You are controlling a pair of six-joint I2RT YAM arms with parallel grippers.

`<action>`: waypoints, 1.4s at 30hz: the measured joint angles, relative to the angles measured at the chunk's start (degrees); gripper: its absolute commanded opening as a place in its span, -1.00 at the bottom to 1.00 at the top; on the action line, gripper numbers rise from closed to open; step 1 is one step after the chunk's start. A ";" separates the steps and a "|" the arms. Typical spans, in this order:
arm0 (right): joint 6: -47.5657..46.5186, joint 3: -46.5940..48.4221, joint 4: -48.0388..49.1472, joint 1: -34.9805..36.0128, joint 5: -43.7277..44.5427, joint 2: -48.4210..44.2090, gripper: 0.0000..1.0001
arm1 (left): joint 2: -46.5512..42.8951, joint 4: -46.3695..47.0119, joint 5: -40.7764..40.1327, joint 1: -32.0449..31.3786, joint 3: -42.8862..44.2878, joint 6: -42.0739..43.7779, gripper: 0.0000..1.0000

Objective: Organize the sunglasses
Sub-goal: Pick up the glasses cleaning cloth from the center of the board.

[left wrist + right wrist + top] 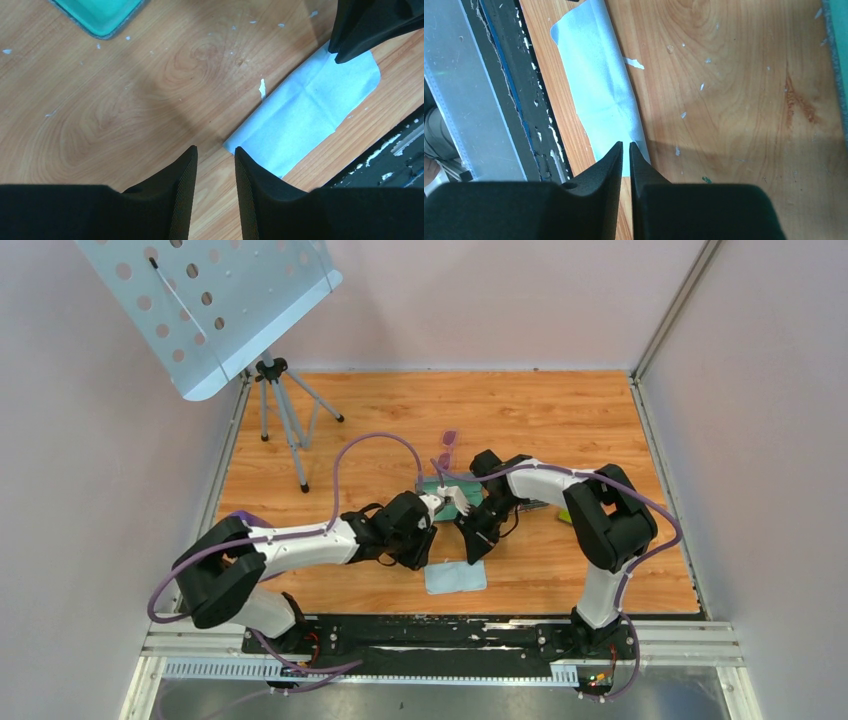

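while over cloth (594, 75) edge, right pincer (626, 146)

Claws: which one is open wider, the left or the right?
The left claw: the wooden table shows through the gap between its fingers. The right claw has fingers nearly touching, with only a thin slit.

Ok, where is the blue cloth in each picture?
Top external: the blue cloth lies low in the middle.
Left wrist: the cloth is on the right, slanting.
Right wrist: the cloth is upper left.
Shared landmark: the black strip beside it.
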 measured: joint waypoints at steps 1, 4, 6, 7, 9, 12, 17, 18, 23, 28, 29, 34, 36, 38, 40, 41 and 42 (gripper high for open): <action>-0.07 0.00 0.02 0.00 0.00 0.02 -0.73 | 0.24 0.46 0.92 0.35 -0.11 0.11 -0.28; -0.09 0.00 0.09 0.00 0.00 0.24 -0.73 | 1.53 1.86 3.96 0.94 -0.13 0.79 -0.28; -0.04 0.00 0.17 -0.02 0.04 0.61 -0.73 | 2.51 2.51 6.10 0.98 -0.13 1.31 -0.29; 0.00 0.00 0.24 -0.11 0.13 0.72 -0.73 | 3.04 2.75 6.84 0.98 -0.13 1.46 -0.29; 0.09 0.00 0.26 -0.31 0.22 0.90 -0.73 | 3.82 3.04 7.85 0.98 -0.13 1.68 -0.31; 0.22 0.00 0.28 -0.55 0.26 1.01 -0.73 | 4.42 3.63 8.90 1.01 0.07 1.77 -0.33; 0.57 0.00 0.28 -0.74 0.57 1.01 -0.73 | 5.03 3.65 9.40 1.03 0.57 1.77 -0.42; 0.61 0.00 0.33 -0.79 0.63 1.01 -0.72 | 5.09 3.72 9.51 1.03 0.59 1.81 -0.44; 0.63 -0.02 0.37 -0.79 0.68 1.03 -0.73 | 5.51 4.35 10.32 1.03 0.59 2.54 -0.55; 0.66 -0.02 0.35 -0.79 0.76 1.03 -0.72 | 5.60 4.35 10.29 1.03 0.59 2.60 -0.64; 0.61 -0.02 0.28 -0.81 0.85 1.03 -0.72 | 5.62 4.35 10.32 1.03 0.59 2.60 -0.64; -0.98 0.04 -1.36 -2.12 1.09 0.04 -0.64 | 5.73 4.52 10.82 1.01 0.59 3.08 -0.72; -2.99 0.50 -2.93 -3.76 0.85 -1.05 -0.56 | 6.01 4.61 11.17 1.03 0.63 2.99 -0.74; -5.14 1.42 -4.48 -5.99 0.15 -1.81 -0.49 | 6.05 4.63 11.30 1.05 0.66 2.99 -0.77; -7.30 2.34 -5.62 -8.37 -0.26 -2.14 -0.45 | 6.08 4.66 11.32 1.07 0.66 2.99 -0.81; -8.33 2.62 -5.97 -9.31 -0.24 -2.14 -0.45 | 6.08 4.66 11.32 1.07 0.66 2.99 -0.83; -9.16 2.75 -6.27 -9.92 -0.20 -2.14 -0.43 | 6.08 4.66 11.32 1.07 0.66 2.99 -0.85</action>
